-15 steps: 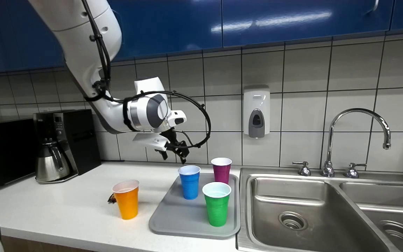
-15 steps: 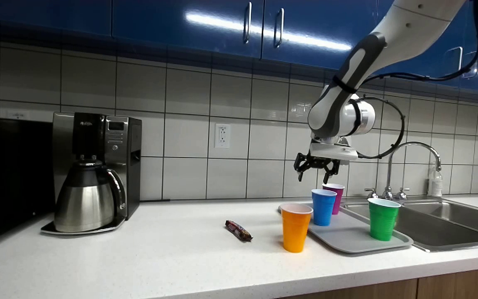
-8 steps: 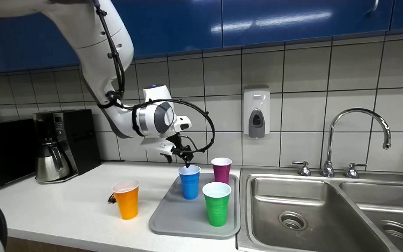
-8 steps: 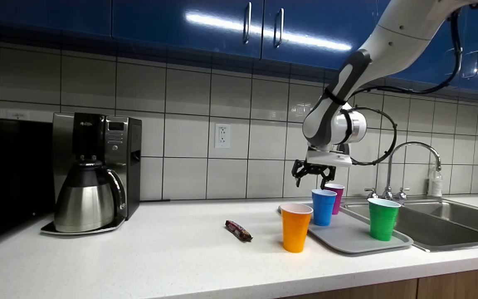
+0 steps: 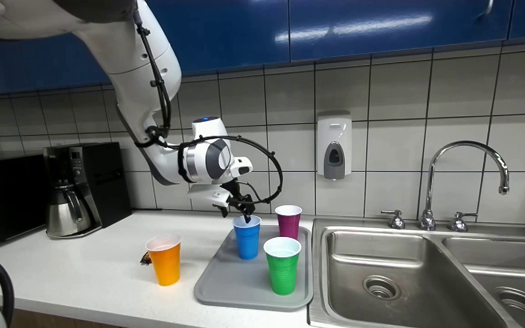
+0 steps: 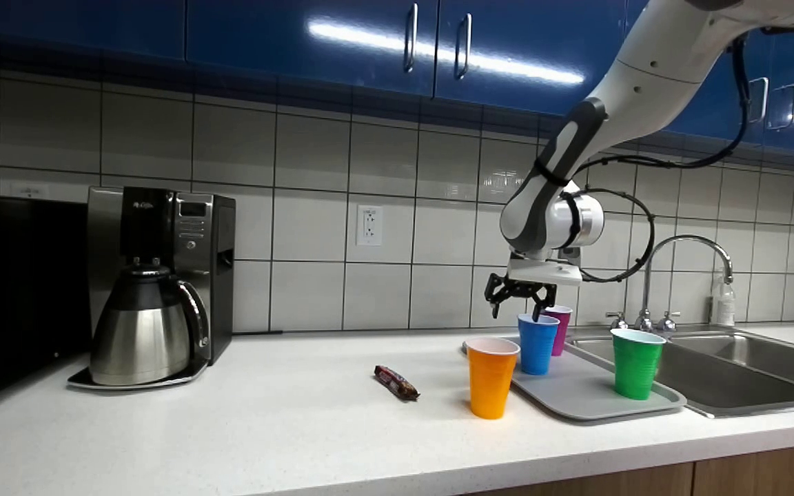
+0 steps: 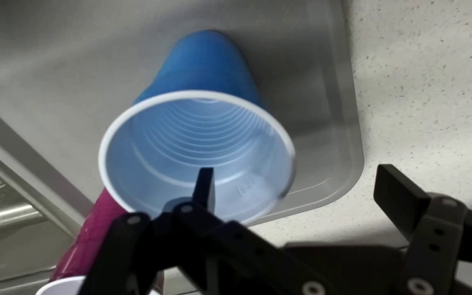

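A blue cup stands upright on a grey tray; it also shows in the wrist view, its pale inside facing the camera. My black gripper is open and empty just above the blue cup's rim. In the wrist view, the gripper has one finger over the cup's mouth and the other outside it, above the counter, so the rim's near side lies between them. Whether a finger touches the cup cannot be told. A purple cup stands behind it and a green cup in front, both on the tray.
An orange cup stands on the counter beside the tray, with a wrapped bar near it. A steel sink with a faucet adjoins the tray. A coffee maker stands farther along. Blue cabinets hang above.
The arm and gripper have come down toward the blue cup, with a small sideways shift; one fingertip is now at its mouth. The gripper stays open. The cups and tray have not moved.
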Robot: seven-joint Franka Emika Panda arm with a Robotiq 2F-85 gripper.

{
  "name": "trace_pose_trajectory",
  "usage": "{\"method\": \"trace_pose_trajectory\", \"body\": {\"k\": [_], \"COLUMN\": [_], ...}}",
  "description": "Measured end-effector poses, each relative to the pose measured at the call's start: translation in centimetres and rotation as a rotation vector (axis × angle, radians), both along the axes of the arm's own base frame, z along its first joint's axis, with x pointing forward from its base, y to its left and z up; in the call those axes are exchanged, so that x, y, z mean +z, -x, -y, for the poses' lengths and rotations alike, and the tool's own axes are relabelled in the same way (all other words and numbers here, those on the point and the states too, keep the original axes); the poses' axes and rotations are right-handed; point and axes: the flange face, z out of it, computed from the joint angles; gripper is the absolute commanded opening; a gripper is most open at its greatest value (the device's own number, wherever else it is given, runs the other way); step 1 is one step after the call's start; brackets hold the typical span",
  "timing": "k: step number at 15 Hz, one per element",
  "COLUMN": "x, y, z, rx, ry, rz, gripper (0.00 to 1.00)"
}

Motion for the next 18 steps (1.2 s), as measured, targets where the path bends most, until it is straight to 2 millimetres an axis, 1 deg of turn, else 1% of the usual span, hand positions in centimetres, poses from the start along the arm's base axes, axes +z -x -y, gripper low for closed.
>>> {"method": "trace_pose_trajectory", "body": {"k": [4,5,6,7,8,9,15,16,17,18], "x": [-0.35,-0.42,-0.48,-0.54,-0.59,-0.64,-1.0,-1.0,-1.0,-1.0], "y": [-0.08,-0.07,-0.06,-0.06,-0.05,-0.04,-0.01,-0.01,-0.01,-0.01], "z": [0.23,0.27,0.3,0.33,0.34,0.35,0.39,0.38,0.36,0.34], "rx": [-0.004,-0.004,-0.005,-0.005,-0.005,-0.005,-0.006,-0.006,-0.006,-0.005], "ry": [0.003,0.003,0.003,0.003,0.004,0.004,0.005,0.005,0.005,0.005], "rz": [-0.005,-0.006,-0.007,-0.008,-0.009,-0.01,-0.016,-0.016,-0.016,-0.016], "gripper": [1.0,0.98,0.74,0.73,0.67,0.58,0.13,0.04,0.01,0.0]}}
